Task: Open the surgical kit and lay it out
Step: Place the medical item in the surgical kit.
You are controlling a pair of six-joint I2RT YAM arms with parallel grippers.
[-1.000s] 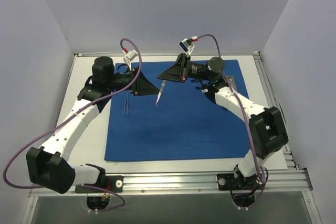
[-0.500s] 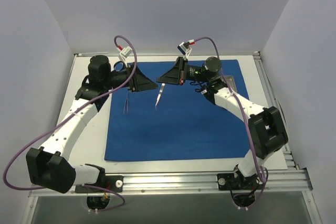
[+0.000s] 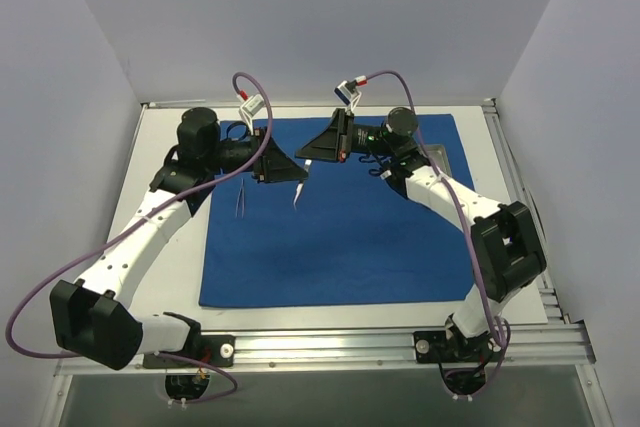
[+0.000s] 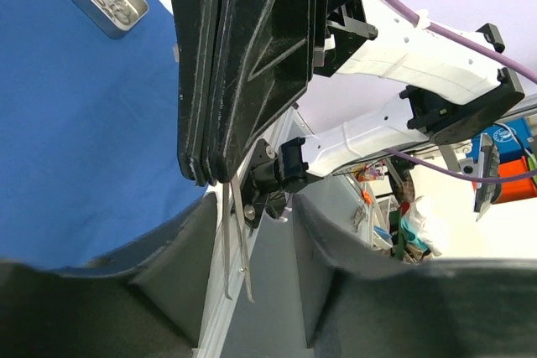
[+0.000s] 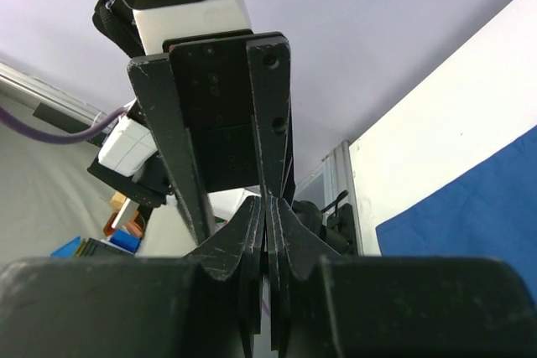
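Key relation: the tweezers (image 3: pixel 300 190) hang in the air from the right gripper (image 3: pixel 312 155), which is clamped tight on their top end. In the top view their long axis runs 12 to 6, with the free tips leaning a bit toward 7.

The left gripper (image 3: pixel 293 175) sits at 9 o'clock of them, just beside the shaft. It's the nearer arm for the free end.

Left wrist view: the tweezers' tips (image 4: pixel 237 241) drop into the gap between your left fingers (image 4: pixel 126 308). The jaws stand partly apart, wider than the shaft, and I see no contact. Nothing is held on the left.

My read is a mid-air hand-off, right to left. The close has to land square across that 12-to-6 axis; grab near the tips and the thin shaft will likely pivot.

The rest of the kit:
- The blue cloth (image 3: pixel 360 247) is spread flat as a full sheet under both grippers.
- One thin instrument (image 3: pixel 240 199) lies on the cloth at 9 o'clock of the left gripper, near the sheet's left edge, axis also 12 to 6. I can't tell if it's ring-handled.
- The metal tray (image 4: pixel 94 16) sits at the far right of the cloth, by the right arm. There are instruments in it, too small to name.
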